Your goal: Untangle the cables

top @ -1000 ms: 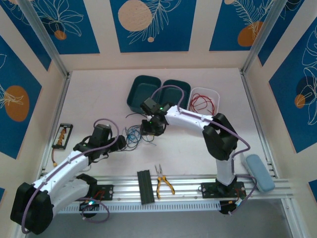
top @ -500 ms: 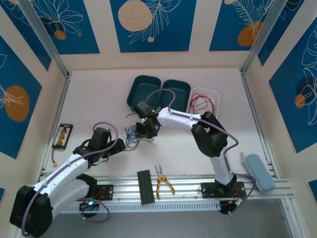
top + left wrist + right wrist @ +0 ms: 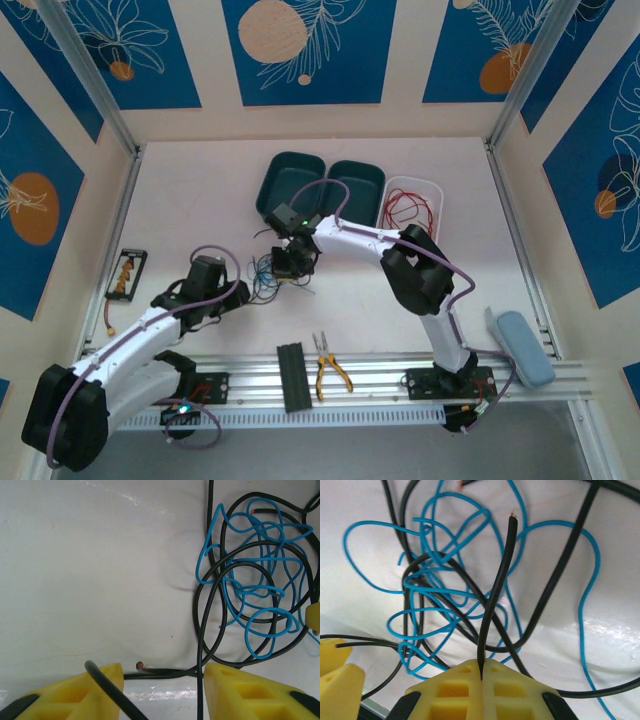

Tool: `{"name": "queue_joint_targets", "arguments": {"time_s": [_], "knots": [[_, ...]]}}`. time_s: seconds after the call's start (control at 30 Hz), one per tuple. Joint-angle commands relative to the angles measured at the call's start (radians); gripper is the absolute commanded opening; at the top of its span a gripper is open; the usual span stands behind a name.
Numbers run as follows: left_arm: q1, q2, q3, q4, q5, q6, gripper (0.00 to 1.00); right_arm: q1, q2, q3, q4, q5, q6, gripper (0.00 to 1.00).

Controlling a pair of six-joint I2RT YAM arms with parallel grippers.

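Cables (image 3: pixel 268 272): black-and-blue tangle, middle of the counter (image 3: pixel 200 200).
Right fingers (image 3: pixel 485 680): clenched on a black strand (image 3: pixel 496 590).
Left fingers (image 3: pixel 240 690): apart, black end (image 3: pixel 150 670) lying between them.
Advice: pull slowly and outward, easing off if the blue loops (image 3: pixel 250 580) tighten.

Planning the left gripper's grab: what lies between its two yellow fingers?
Left wrist view: a black cable's copper-tipped end lies on the table between the left gripper's fingers.

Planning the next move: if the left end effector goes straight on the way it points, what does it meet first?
Probably the black cable end lying between its fingers; past it looks like bare table, with the tangle off to the right.
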Motion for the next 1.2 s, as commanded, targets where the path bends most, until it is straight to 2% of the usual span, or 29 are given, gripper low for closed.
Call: {"name": "queue_joint_targets", "arguments": {"time_s": [0.0,0.17,0.37,0.83,1.17], "knots": [[0.011,-0.003,-0.013,0.027,0.008,-0.008,0.43,0.022,-0.052,0.035,-0.051,0.014,-0.013,0.0],[0.011,-0.017,-0.01,0.021,-0.019,-0.008,0.38,0.044,-0.114,0.051,-0.087,0.077,-0.039,0.0],[0.012,-0.035,-0.013,0.004,-0.06,-0.009,0.25,0.065,-0.217,0.055,-0.092,0.145,-0.103,0.0],[0.016,-0.05,-0.039,-0.006,-0.11,-0.006,0.2,0.086,-0.445,0.075,-0.002,0.161,-0.271,0.0],[0.023,-0.032,-0.048,0.024,-0.142,-0.008,0.17,0.087,-0.54,0.128,0.019,0.165,-0.399,0.0]]}}
